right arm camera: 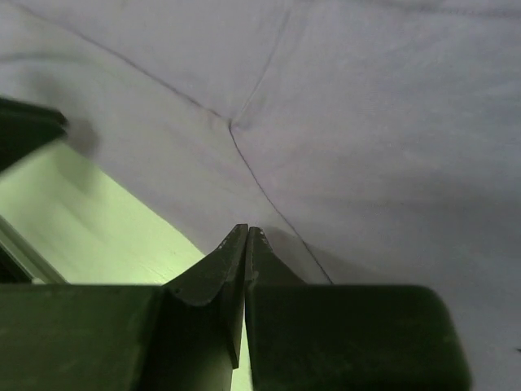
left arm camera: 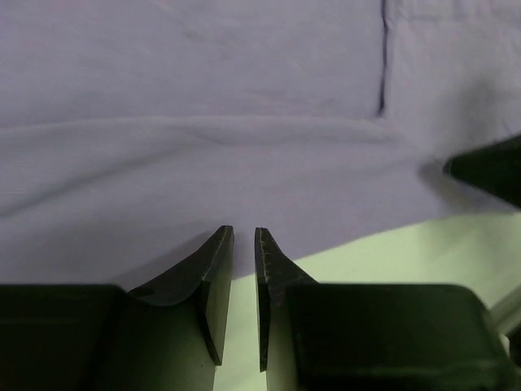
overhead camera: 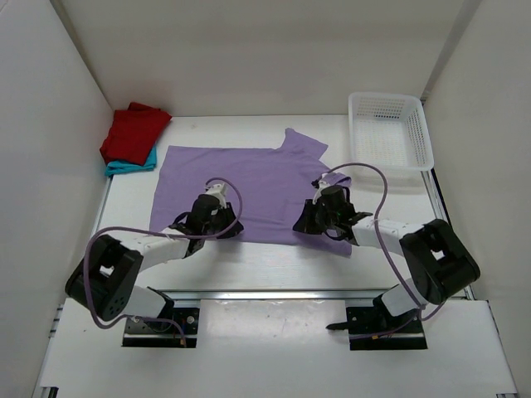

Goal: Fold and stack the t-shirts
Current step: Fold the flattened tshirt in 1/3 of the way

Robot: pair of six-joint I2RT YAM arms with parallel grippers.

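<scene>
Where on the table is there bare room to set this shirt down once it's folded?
Bare patches: between the folded red shirt and the basket, above the purple shirt; also the near strip between both arms. The middle is crowded.

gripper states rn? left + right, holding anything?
Left pincer: nearly closed at the near hem of the lilac t-shirt; grip cannot be told.
Right pincer: shut at the same hem; grip cannot be told.

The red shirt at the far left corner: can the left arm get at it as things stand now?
Probably yes. The red shirt lies folded on top of the teal shirt, uncovered, on the left arm's own side. The left gripper sits low at the purple shirt's near edge, so it must first lift away.
</scene>
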